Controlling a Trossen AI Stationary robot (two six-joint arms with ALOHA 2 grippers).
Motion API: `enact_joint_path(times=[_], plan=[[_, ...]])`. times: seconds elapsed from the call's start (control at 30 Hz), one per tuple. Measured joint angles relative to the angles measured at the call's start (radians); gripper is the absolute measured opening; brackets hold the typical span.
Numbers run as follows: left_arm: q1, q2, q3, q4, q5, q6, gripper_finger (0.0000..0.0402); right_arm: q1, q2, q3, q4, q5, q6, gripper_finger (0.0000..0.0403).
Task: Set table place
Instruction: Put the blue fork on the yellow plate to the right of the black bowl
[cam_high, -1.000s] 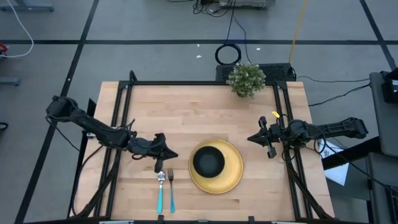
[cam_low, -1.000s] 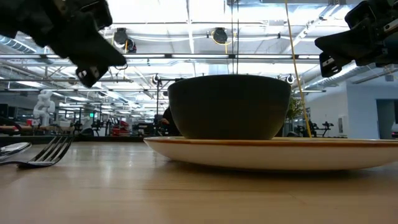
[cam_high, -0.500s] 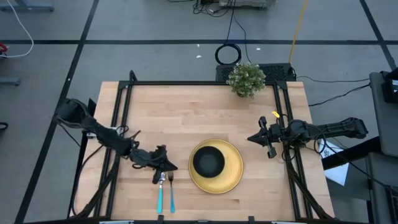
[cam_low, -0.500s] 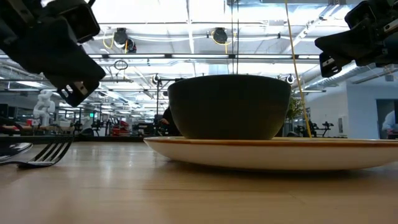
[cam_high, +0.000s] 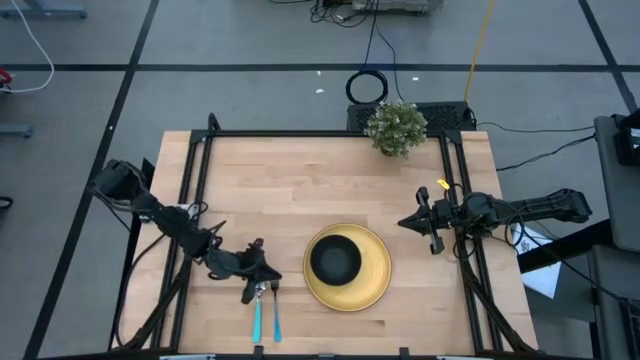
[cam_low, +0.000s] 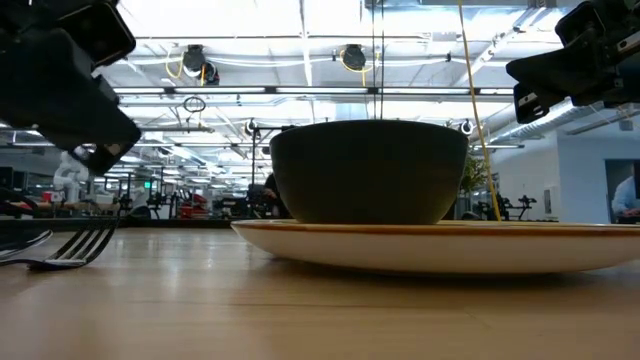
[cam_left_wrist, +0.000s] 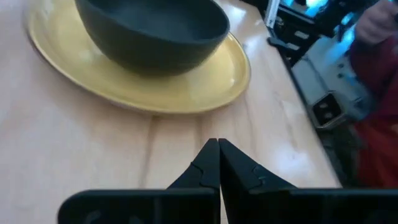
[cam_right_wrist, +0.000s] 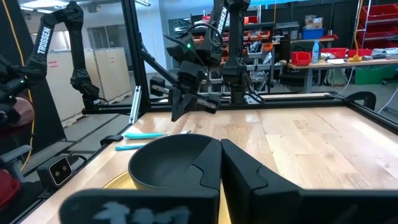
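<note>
A yellow plate (cam_high: 372, 270) lies on the wooden table (cam_high: 300, 180) with a black bowl (cam_high: 335, 259) standing in it. A spoon (cam_high: 257, 308) and a fork (cam_high: 276, 308) with turquoise handles lie flat side by side left of the plate. My left gripper (cam_high: 270, 273) is shut and empty, hovering over the heads of the fork and spoon, pointing toward the plate (cam_left_wrist: 186, 87). In the low view it (cam_low: 100, 150) hangs above the fork (cam_low: 75, 245). My right gripper (cam_high: 403, 222) is shut and empty, above the table right of the plate.
A small green potted plant (cam_high: 396, 127) stands at the table's far edge. Black frame rails (cam_high: 195, 200) run along the table's left and right sides. Bare wood lies between the plate and the plant.
My left gripper has moved toward the table's near edge, from beside the plate's left rim to over the heads of the fork and spoon, staying shut. The fork, spoon, plate and bowl have not moved.
</note>
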Motion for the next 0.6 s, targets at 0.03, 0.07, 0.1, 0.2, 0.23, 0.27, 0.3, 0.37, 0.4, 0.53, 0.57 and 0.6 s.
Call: enact_joint_path(times=[0.03, 0.07, 0.1, 0.2, 0.23, 0.27, 0.3, 0.37, 0.4, 0.53, 0.57, 0.6], plan=[[-0.001, 0.0, 0.0, 0.001, -0.01, 0.027, 0.0, 0.0, 0.0, 0.0, 0.0, 0.0, 0.0, 0.0], [-0.001, 0.0, 0.0, 0.001, -0.012, 0.051, 0.0, 0.0, 0.0, 0.0, 0.0, 0.0, 0.0, 0.0], [-0.001, 0.0, 0.0, 0.001, -0.014, 0.072, 0.0, 0.0, 0.0, 0.0, 0.0, 0.0, 0.0, 0.0], [-0.001, -0.011, 0.0, -0.001, -0.033, 0.109, 0.0, 0.0, 0.0, 0.0, 0.0, 0.0, 0.0, 0.0], [-0.001, -0.021, 0.0, 0.002, -0.038, 0.126, 0.0, 0.0, 0.0, 0.0, 0.0, 0.0, 0.0, 0.0], [0.0, -0.032, 0.0, 0.004, -0.041, 0.151, 0.0, 0.0, 0.0, 0.0, 0.0, 0.0, 0.0, 0.0], [-0.003, -0.047, 0.0, 0.002, -0.048, 0.18, 0.0, 0.0, 0.0, 0.0, 0.0, 0.0, 0.0, 0.0], [-0.016, -0.092, 0.0, 0.0, -0.068, 0.25, 0.0, 0.0, 0.0, 0.0, 0.0, 0.0, 0.0, 0.0], [-0.025, -0.122, 0.0, 0.001, -0.082, 0.289, 0.0, 0.0, 0.0, 0.0, 0.0, 0.0, 0.0, 0.0], [-0.073, -0.267, 0.0, -0.066, -0.171, 0.43, 0.0, 0.0, 0.0, 0.0, 0.0, 0.0, 0.001, 0.0], [-0.084, -0.304, 0.0, -0.105, -0.201, 0.442, 0.0, 0.0, 0.0, 0.0, 0.0, 0.0, 0.002, 0.0], [-0.094, -0.34, 0.0, -0.155, -0.235, 0.444, 0.0, 0.0, 0.0, 0.0, 0.0, 0.0, 0.002, 0.0]])
